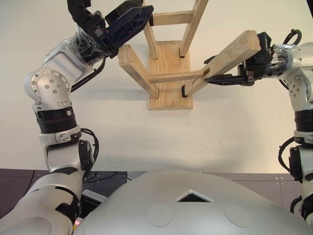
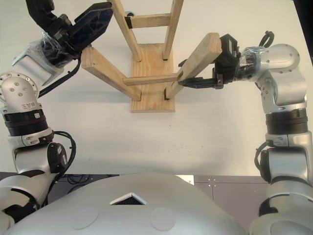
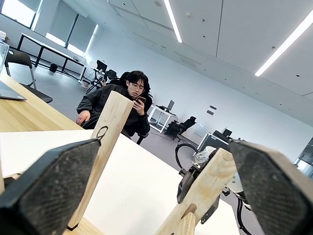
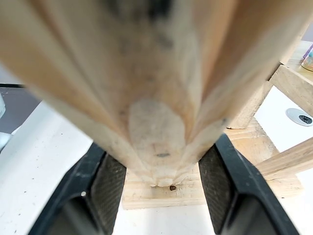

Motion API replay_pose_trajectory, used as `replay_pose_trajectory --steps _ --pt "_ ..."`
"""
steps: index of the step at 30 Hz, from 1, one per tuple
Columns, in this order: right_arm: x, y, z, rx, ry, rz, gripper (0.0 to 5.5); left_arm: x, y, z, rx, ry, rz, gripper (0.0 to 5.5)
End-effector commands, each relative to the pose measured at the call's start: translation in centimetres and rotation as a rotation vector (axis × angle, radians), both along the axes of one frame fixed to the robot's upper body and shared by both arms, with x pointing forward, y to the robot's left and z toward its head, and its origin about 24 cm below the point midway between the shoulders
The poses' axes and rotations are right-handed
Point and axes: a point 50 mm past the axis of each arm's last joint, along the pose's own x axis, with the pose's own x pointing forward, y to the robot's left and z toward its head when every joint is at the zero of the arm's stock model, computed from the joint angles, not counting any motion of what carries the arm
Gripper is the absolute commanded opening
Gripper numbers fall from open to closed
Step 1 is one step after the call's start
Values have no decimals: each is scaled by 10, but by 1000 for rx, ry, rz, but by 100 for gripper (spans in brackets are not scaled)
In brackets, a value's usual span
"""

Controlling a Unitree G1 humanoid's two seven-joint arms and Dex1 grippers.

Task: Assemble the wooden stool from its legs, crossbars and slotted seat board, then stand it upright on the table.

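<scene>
The left gripper (image 1: 144, 18) is up by the left side of the stool. Its two black fingers (image 3: 54, 181) are spread wide apart and nothing is in them. Their tips are close to the far left leg (image 1: 150, 41). I cannot tell if they touch it.

Just under that gripper is the top end of the near left leg (image 1: 138, 68). This leg leans out to the left. Its other end goes down to the seat board (image 1: 168, 100).

The stool is upside down in the middle of the white table (image 1: 234, 127). The seat board lies flat on the table, and all four legs stick up from it. The legs go down to the board near its corners. The far left leg and the far right leg (image 1: 191, 27) stand side by side, and the far crossbar (image 1: 171, 18) runs between them. The near crossbar (image 1: 176, 77) runs between the two near legs, lower down.

To the right, the near right leg (image 1: 226, 58) leans out to the right. Its bottom end sits at the seat board, with a small black piece beside it there.

The right gripper (image 1: 215, 68) comes in from the right side and pinches the near right leg. One black finger (image 4: 110, 188) is on each side of the wood, pressed against it, about halfway up the leg. In the right wrist view the leg is right up close, with the seat board on the table behind it.
</scene>
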Motion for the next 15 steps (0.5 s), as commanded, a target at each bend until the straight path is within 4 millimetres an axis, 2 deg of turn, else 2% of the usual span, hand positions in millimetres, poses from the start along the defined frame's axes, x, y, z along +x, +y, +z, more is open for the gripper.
replay_pose_trajectory --steps 1,8,11,13,15 --pt "-10 10 -24 -87 47 38 202 -2 -3 -8 23 28 8 481" --pt "-6 23 -16 -89 -37 27 202 -3 -4 -9 26 29 7 481" --pt "-2 27 -18 -149 -75 1 202 -3 -5 -8 27 26 7 481" --pt "-1 30 -30 -268 -65 -13 202 -3 -7 -8 28 25 7 481" --pt "-7 30 -50 -417 21 19 202 -4 -9 -9 30 26 4 481"
